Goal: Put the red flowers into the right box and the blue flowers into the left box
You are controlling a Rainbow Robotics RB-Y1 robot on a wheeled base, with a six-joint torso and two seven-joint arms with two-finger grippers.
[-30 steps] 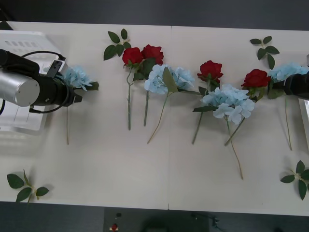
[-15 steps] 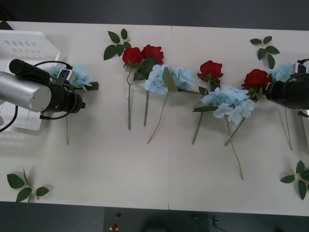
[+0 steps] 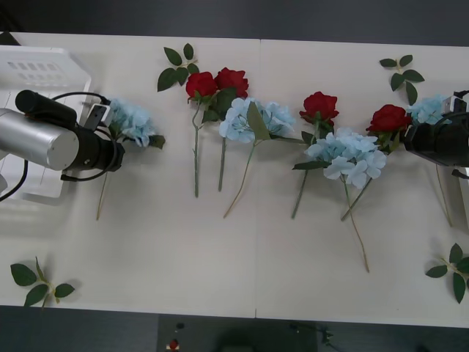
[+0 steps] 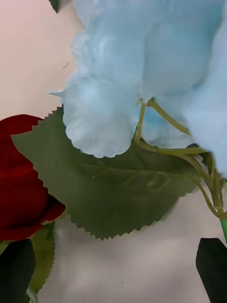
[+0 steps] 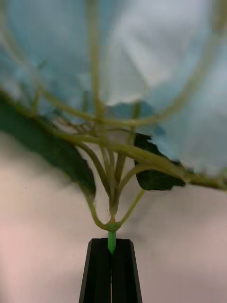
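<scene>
My left gripper (image 3: 117,152) is shut on the green stem (image 5: 111,240) of a blue flower (image 3: 132,121), just under its bloom, beside the left box (image 3: 44,70), a white slotted basket. My right gripper (image 3: 410,141) is open; its black fingertips (image 4: 213,265) sit at the leaves between a red flower (image 4: 21,189) and a blue flower (image 4: 142,71). On the table lie several red flowers (image 3: 201,84) (image 3: 319,106) (image 3: 388,117) and more blue flowers (image 3: 256,121) (image 3: 350,154). The right box (image 3: 465,202) is a thin white rim at the right edge.
Flowerless green leaf sprigs lie at the back left (image 3: 178,66), back right (image 3: 403,73), front left (image 3: 40,282) and front right (image 3: 454,271). Long stems trail toward the table's front half, which is bare white.
My left gripper closed on the blue flower's stem, and the bloom shifted right with its stem tilted. My right arm came in from the right edge to the rose and blue flower.
</scene>
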